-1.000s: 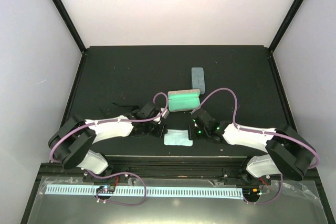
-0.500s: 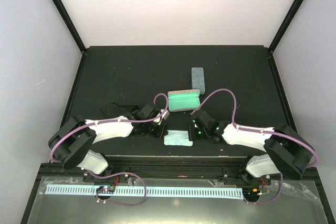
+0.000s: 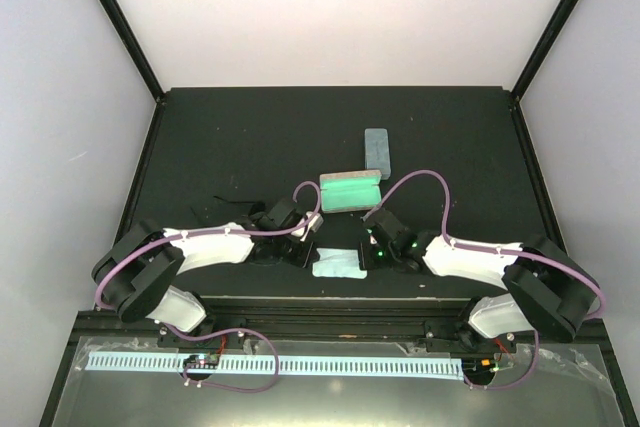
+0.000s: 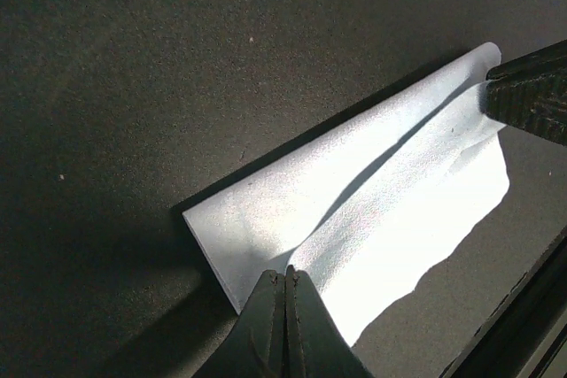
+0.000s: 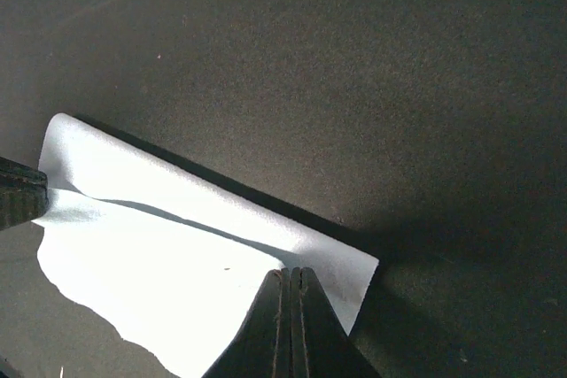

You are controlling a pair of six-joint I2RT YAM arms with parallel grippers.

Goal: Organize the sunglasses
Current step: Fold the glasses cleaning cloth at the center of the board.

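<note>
A light blue cloth (image 3: 337, 263) lies folded on the black table near the front edge. My left gripper (image 4: 285, 277) is shut on its left end. My right gripper (image 5: 291, 273) is shut on its right end. The upper layer of the cloth (image 4: 390, 192) rises in a crease that runs from one gripper to the other. A thin black shape (image 3: 232, 203) left of my left wrist may be the sunglasses; it is too small and dark to tell.
An open case with a green inside (image 3: 350, 190) stands just beyond the cloth. A closed blue-grey case (image 3: 377, 152) lies farther back. The table's front rail (image 3: 320, 299) runs close below the cloth. The right gripper's finger (image 4: 530, 95) shows in the left wrist view.
My left wrist has sunk a little toward the cloth. Both grippers stay shut on the cloth, which has hardly moved.
</note>
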